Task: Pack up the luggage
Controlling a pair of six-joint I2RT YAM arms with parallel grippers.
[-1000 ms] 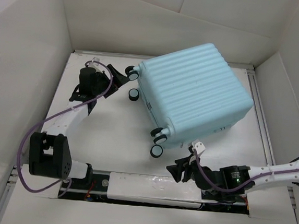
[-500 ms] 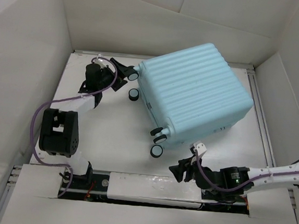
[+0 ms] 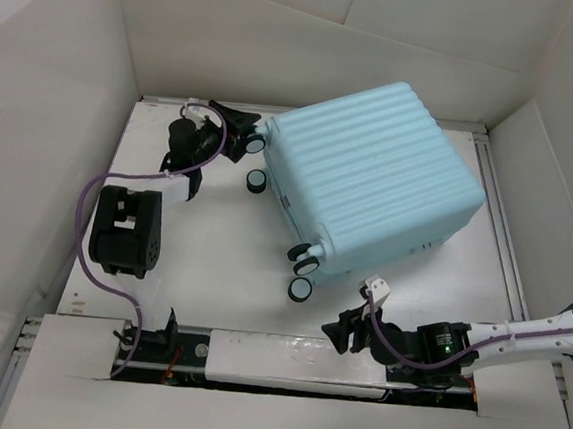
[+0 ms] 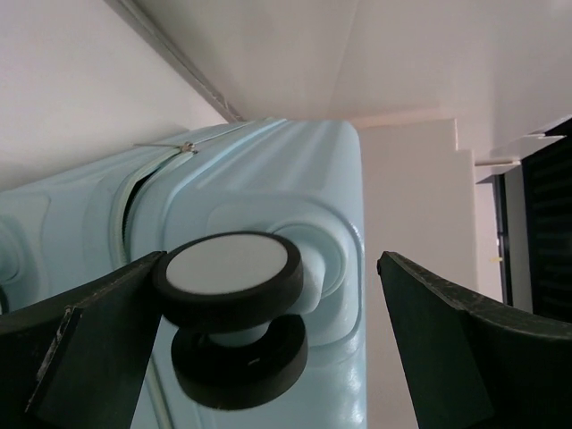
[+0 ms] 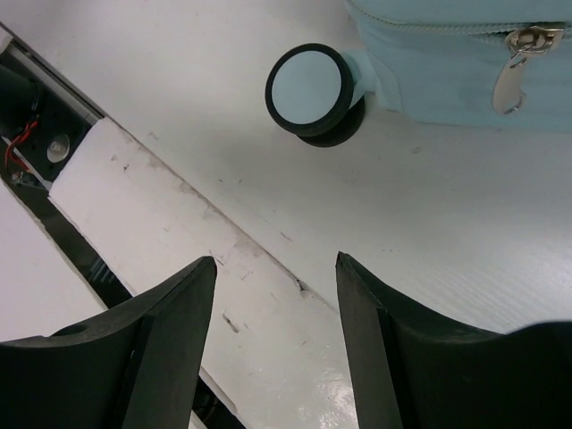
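At the near edge, the right tool (image 3: pixel 341 332) (image 5: pixel 275 259) lies low over the white tabletop (image 3: pixel 214 238). Its two dark fingers (image 5: pixel 170 331) stand apart, with only bare surface between them. Just ahead of its tips, clear of them, stands the near wheel (image 3: pixel 300 288) (image 5: pixel 308 89), a black-rimmed caster with a white face. Beyond that wheel and off to the tool's right, a metal zipper pull (image 5: pixel 509 85) hangs on the pale shell.

The luggage (image 3: pixel 375 177) (image 4: pixel 268 179) lies closed on its broad side, ribbed aqua face up. It sits ahead of the right tool, angled across the far right part of the tabletop, with its wheeled end turned toward the left arm.

Farthest out, the left tool (image 3: pixel 242 130) (image 4: pixel 273 259) reaches the luggage's far corner with its fingers spread wide. The far wheel (image 3: pixel 256 144) (image 4: pixel 228 273) sits between them, close against one finger and well apart from the other. Whether that finger touches the wheel cannot be told. White walls (image 3: pixel 280 53) rise behind this tool.
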